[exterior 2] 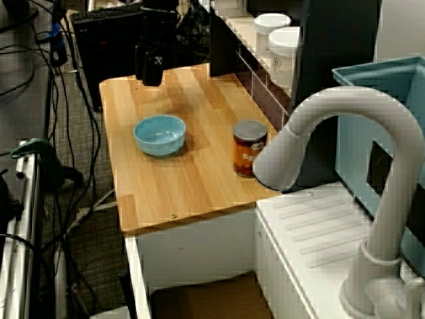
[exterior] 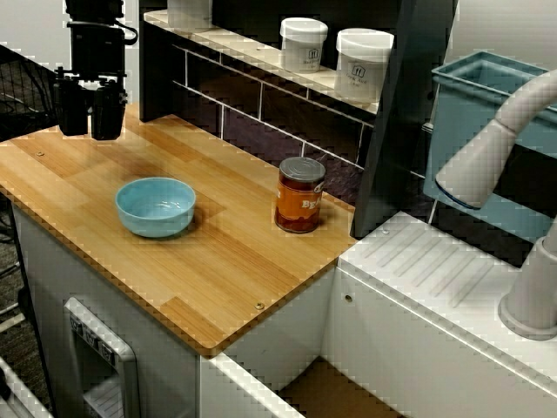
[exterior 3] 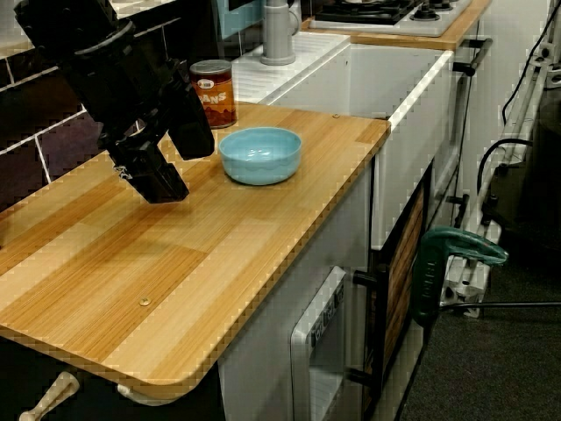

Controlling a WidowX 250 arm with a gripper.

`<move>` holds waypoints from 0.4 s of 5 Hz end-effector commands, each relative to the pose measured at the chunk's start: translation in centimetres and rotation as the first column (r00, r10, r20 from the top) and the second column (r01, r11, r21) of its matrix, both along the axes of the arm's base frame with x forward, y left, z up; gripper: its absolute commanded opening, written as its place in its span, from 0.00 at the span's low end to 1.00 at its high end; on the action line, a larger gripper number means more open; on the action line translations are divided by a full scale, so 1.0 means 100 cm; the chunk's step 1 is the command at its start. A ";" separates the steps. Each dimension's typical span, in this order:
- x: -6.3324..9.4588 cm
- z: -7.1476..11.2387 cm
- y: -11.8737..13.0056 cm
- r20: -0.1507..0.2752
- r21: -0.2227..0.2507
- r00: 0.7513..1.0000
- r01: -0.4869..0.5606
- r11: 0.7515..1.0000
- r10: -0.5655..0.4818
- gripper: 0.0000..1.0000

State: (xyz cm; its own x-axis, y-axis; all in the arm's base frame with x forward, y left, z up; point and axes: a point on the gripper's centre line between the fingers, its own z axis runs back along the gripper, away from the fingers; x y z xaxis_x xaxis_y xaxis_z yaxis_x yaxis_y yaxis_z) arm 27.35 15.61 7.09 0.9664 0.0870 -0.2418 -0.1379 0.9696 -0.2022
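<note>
My black gripper (exterior: 90, 129) hangs over the far left end of the wooden counter (exterior: 218, 261), its two fingers apart and nothing between them. In the view over the faucet the gripper (exterior 2: 151, 74) is at the counter's back edge. In the view from the counter's end the gripper (exterior 3: 178, 165) fills the upper left, just above the wood. The nearest thing is a light blue bowl (exterior: 156, 205), empty and upright, a hand's width to the right. Beyond the bowl (exterior 3: 260, 154) stands an orange can (exterior: 299, 194) with a grey lid, close to the dark tiled wall.
Three white jars (exterior: 304, 43) (exterior: 363, 64) stand on the shelf above the tiles. A white sink drainboard (exterior: 435, 270) adjoins the counter on the right, with a grey faucet (exterior 2: 332, 133) arching over it. A teal bin (exterior: 487, 96) hangs behind. A green clamp (exterior 3: 447, 263) stands beside the cabinet.
</note>
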 end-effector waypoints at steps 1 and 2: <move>0.001 0.023 0.003 0.069 0.042 0.998 0.004 0.999 -0.007 1.00; 0.001 0.023 0.004 0.068 0.041 0.998 0.003 0.999 -0.006 1.00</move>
State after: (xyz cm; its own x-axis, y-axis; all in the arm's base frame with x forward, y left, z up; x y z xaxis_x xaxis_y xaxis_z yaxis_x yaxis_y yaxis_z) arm 27.22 15.53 6.94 0.9659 0.0837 -0.2452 -0.1359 0.9693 -0.2046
